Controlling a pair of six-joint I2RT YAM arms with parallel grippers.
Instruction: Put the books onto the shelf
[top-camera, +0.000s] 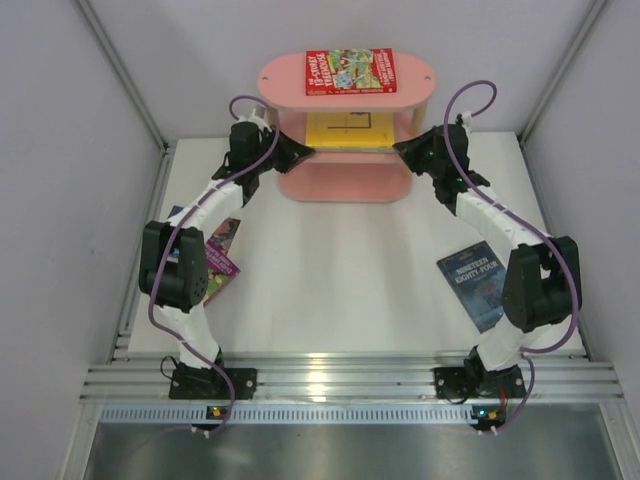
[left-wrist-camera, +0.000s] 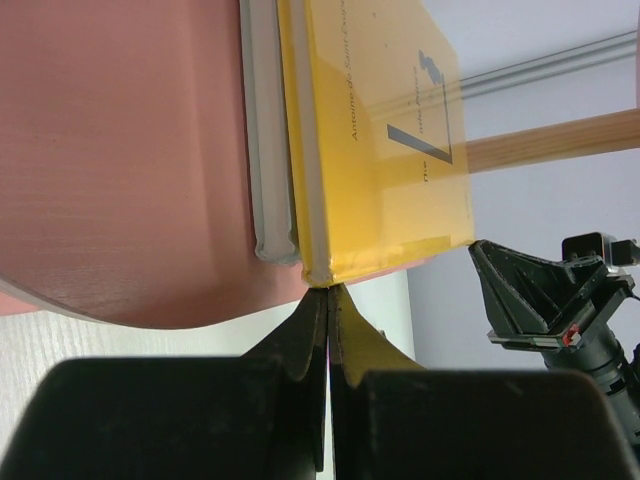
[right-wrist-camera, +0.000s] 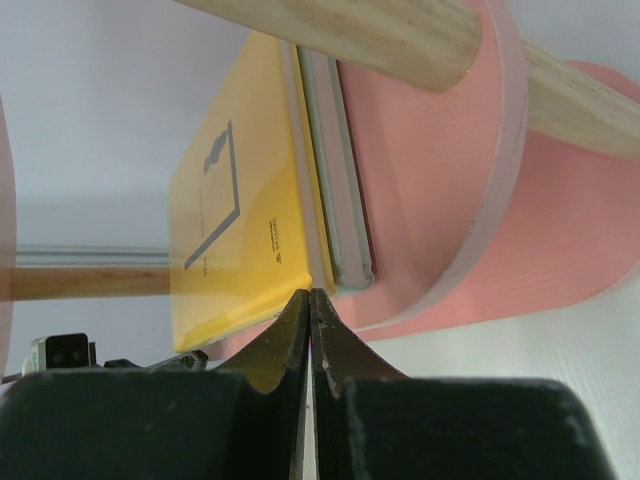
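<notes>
The pink shelf (top-camera: 285, 75) stands at the back centre. A red book (top-camera: 350, 72) lies on its top board. On the middle board a yellow book (top-camera: 347, 128) rests on a grey-green book (left-wrist-camera: 265, 150). My left gripper (top-camera: 305, 152) is shut, its tips (left-wrist-camera: 328, 292) touching the yellow book's (left-wrist-camera: 380, 150) near left corner. My right gripper (top-camera: 400, 148) is shut too, tips (right-wrist-camera: 310, 295) against the yellow book's (right-wrist-camera: 235, 220) near right corner, beside the grey-green book (right-wrist-camera: 335, 180). Neither holds anything.
A navy book (top-camera: 478, 285) lies on the table by the right arm. A purple book (top-camera: 222, 262) and a blue one (top-camera: 180, 215) lie partly under the left arm. Wooden posts (right-wrist-camera: 380, 30) flank the middle board. Walls close in left and right.
</notes>
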